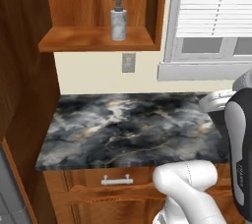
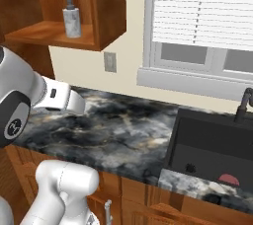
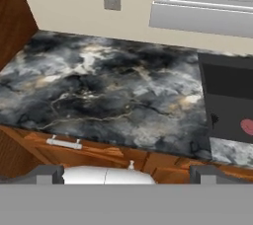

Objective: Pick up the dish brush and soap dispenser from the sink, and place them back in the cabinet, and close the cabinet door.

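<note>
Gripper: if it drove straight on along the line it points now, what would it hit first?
Probably the marbled countertop: the open gripper looks down at it, left of the sink. Nothing stands between, though depth is unclear.

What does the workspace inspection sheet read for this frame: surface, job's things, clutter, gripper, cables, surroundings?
Surface: grey-black marbled countertop, bare.
Job's things: soap dispenser upright on the cabinet shelf; dish brush, reddish-pink head, lies in the sink at its front edge; cabinet door not closed over the shelf.
Clutter: nothing seen.
Gripper: gripper open, holding nothing, above the counter's front edge.
Cables: nothing seen.
Surroundings: wall outlet, window with blinds, dark faucet, drawer pull.
</note>
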Robot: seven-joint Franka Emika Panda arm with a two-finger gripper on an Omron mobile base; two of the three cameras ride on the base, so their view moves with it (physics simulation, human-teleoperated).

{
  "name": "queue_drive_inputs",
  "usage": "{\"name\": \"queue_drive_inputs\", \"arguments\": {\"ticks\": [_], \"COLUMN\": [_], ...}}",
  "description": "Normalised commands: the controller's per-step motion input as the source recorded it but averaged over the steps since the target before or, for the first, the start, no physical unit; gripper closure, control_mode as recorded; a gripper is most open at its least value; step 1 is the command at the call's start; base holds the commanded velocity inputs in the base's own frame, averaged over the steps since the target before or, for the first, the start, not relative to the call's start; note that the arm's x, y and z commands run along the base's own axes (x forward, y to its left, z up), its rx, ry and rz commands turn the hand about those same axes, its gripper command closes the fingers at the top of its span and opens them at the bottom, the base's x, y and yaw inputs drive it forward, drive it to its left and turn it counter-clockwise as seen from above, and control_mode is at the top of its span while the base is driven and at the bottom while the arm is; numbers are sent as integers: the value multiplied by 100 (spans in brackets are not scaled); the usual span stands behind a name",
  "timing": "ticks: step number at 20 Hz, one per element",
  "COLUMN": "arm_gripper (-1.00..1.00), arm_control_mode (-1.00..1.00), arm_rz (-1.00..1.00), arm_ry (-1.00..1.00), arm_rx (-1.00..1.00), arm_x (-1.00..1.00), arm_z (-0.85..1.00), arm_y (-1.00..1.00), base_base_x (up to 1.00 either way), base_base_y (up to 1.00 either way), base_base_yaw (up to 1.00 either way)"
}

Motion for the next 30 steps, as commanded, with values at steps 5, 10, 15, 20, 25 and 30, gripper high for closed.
{"name": "queue_drive_inputs", "arguments": {"ticks": [5,10,15,20,25,30], "arm_gripper": [-100,-100,-100,-100,-100,-100], "arm_control_mode": [100,100,100,100,100,100], "arm_rz": [0,0,0,0,0,0], "arm_ry": [0,0,0,0,0,0], "arm_rx": [0,0,0,0,0,0], "arm_x": [0,0,0,0,0,0], "arm_z": [0,0,0,0,0,0], "arm_y": [0,0,0,0,0,0], "base_base_x": [-37,-33,-18,-2,0,0], "base_base_y": [-45,-42,-53,-57,-64,-62], "base_base_yaw": [-20,-19,-12,-10,-1,0]}}
